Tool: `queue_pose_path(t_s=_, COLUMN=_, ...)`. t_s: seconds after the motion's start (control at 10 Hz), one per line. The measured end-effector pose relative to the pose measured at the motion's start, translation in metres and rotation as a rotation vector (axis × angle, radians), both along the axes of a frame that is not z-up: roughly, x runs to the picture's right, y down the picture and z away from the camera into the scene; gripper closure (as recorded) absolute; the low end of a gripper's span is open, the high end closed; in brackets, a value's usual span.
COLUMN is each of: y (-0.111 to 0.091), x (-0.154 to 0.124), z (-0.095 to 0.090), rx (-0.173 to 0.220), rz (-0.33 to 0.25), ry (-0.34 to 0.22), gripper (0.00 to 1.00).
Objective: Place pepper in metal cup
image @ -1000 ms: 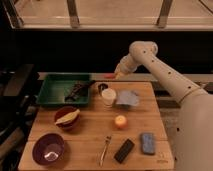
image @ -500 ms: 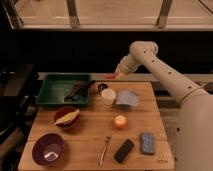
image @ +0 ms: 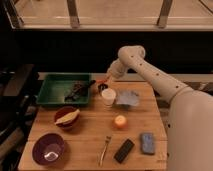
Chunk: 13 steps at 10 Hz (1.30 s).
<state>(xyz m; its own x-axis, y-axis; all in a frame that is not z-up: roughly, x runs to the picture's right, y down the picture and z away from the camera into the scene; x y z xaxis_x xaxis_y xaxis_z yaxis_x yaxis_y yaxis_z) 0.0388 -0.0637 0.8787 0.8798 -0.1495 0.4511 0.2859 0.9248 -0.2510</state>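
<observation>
One step remains: claw (image: 106, 79), gripping pepper (image: 101, 81) just above metal cup (image: 101, 88), should centre over its dark mouth, then release low.

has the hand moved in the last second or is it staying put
Yes. The hand, with the pepper at its tip, has shifted left and slightly down, closer to the metal cup, judged against the white cup, which stayed put.

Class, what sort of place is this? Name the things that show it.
Probably a test kitchen setup: a wooden table with a purple bowl, a fork and a white cup, the gripper hovering just beyond that cup.
</observation>
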Motion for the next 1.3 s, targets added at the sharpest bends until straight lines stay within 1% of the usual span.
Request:
queue_pose_path(t_s=0.2, y=0.005, x=0.000, z=0.005, rx=0.001, rz=-0.049, ry=0.009, gripper=1.00)
queue_pose_path(t_s=0.4, y=0.007, x=0.001, z=0.010, rx=0.000, rz=-0.077, ry=0.036, gripper=1.00)
queue_pose_path(t_s=0.7, y=0.009, x=0.015, z=0.017, rx=-0.005, rz=-0.083, ry=0.077, gripper=1.00)
queue_pose_path(t_s=1.0, y=0.009, x=0.024, z=0.023, rx=0.002, rz=-0.083, ry=0.109, gripper=1.00)
queue_pose_path(t_s=1.3, y=0.007, x=0.024, z=0.030, rx=0.005, rz=-0.084, ry=0.120, gripper=1.00)
